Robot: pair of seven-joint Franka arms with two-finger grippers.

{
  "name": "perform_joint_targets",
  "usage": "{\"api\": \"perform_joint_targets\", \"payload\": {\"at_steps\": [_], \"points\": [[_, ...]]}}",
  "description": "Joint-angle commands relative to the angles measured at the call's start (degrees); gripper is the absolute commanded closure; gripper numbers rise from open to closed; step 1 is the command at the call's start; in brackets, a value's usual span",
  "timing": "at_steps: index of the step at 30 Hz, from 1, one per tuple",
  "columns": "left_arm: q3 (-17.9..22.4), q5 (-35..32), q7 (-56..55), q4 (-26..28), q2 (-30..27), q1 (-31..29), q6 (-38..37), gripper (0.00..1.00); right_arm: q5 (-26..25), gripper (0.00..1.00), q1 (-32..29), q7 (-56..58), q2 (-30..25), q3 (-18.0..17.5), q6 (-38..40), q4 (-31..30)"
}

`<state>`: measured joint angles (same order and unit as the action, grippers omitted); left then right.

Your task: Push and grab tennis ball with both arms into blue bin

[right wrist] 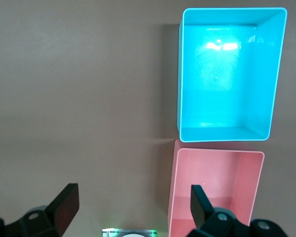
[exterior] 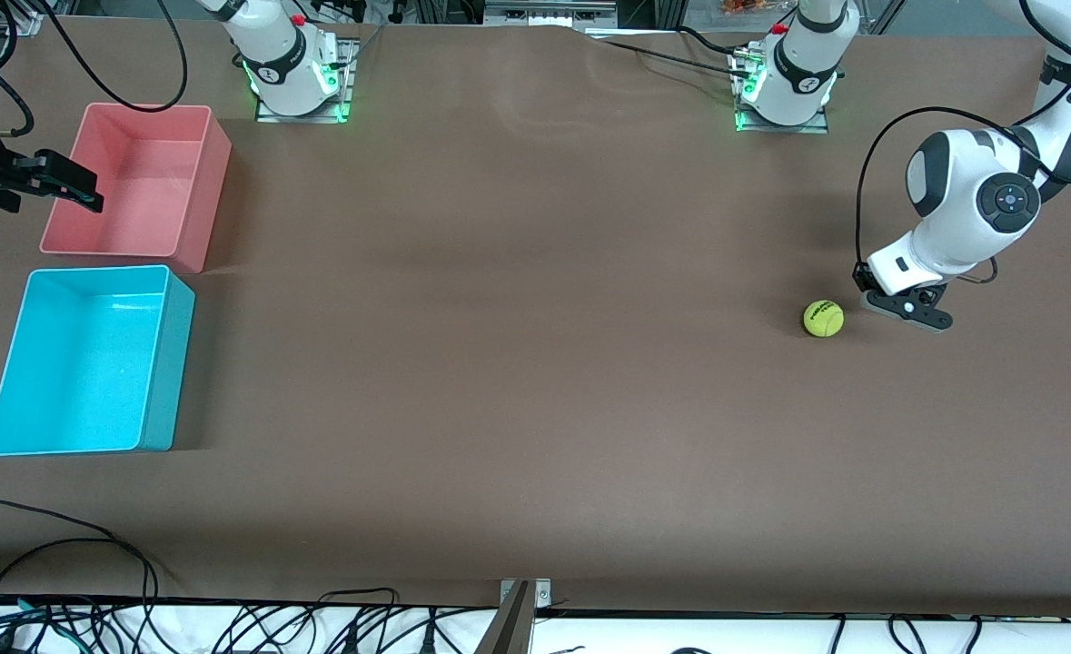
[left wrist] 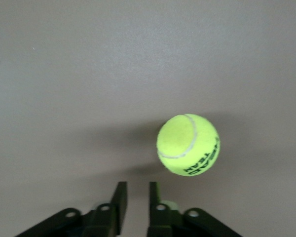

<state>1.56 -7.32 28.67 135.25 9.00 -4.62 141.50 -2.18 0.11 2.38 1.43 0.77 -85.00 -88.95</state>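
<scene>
The yellow-green tennis ball [exterior: 823, 319] rests on the brown table toward the left arm's end. In the left wrist view the tennis ball [left wrist: 188, 144] lies just off the fingertips and to one side of them. My left gripper [exterior: 907, 311] is low over the table right beside the ball, apart from it. Its fingers [left wrist: 121, 197] are shut with nothing between them, as the left gripper [left wrist: 137, 195] shows in its own view. The blue bin [exterior: 164, 363] stands at the right arm's end. My right gripper [exterior: 81, 186] hangs open and empty over the pink bin's outer rim. In its wrist view the right gripper [right wrist: 133, 205] looks down on the blue bin [right wrist: 265, 74].
A pink bin [exterior: 199, 200] stands next to the blue one, farther from the front camera; the pink bin [right wrist: 217, 152] also shows in the right wrist view. Both arm bases [exterior: 299, 91] sit along the table's back edge. Black cables [exterior: 90, 618] lie by the front edge.
</scene>
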Motion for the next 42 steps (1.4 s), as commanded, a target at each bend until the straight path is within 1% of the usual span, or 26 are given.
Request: {"api": "perform_joint_targets", "payload": {"at_steps": [1,5,10,15,21,25,34,42], "points": [[-0.4,-1.7,6.5,0.5,0.3,-1.2,0.9,1.0,-0.5,0.0,-0.5,-0.3,0.1,-0.6,1.0,1.2],[-0.4,-1.7,12.0,0.4,1.2,-1.7,1.4,1.0,-0.5,0.0,-0.5,-0.3,0.1,-0.6,1.0,1.2],[-0.4,-1.6,21.2,0.4,2.0,-1.9,5.2,1.0,-0.5,0.0,-0.5,-0.3,0.1,-0.6,1.0,1.2],[-0.4,-1.6,28.3,0.4,2.3,-1.9,6.3,1.0,-0.5,0.0,-0.5,-0.3,0.1,-0.6,1.1,1.2],[-0.5,-0.2,45.4,0.4,4.0,-2.0,13.3,1.0,-0.5,0.0,-0.5,-0.3,0.1,-0.6,1.1,1.2],[-0.4,2.4,52.0,0.4,4.5,-2.0,14.2,1.0,-0.5,0.0,-0.5,-0.3,0.1,-0.6,1.1,1.2],[-0.5,2.3,59.9,0.4,4.9,-2.8,14.7,1.0,-0.5,0.0,-0.5,-0.3,0.1,-0.6,1.2,1.2],[-0.5,1.6,62.9,0.5,5.6,-2.1,14.6,1.0,-0.5,0.0,-0.5,-0.3,0.1,-0.6,1.2,1.2]]}}
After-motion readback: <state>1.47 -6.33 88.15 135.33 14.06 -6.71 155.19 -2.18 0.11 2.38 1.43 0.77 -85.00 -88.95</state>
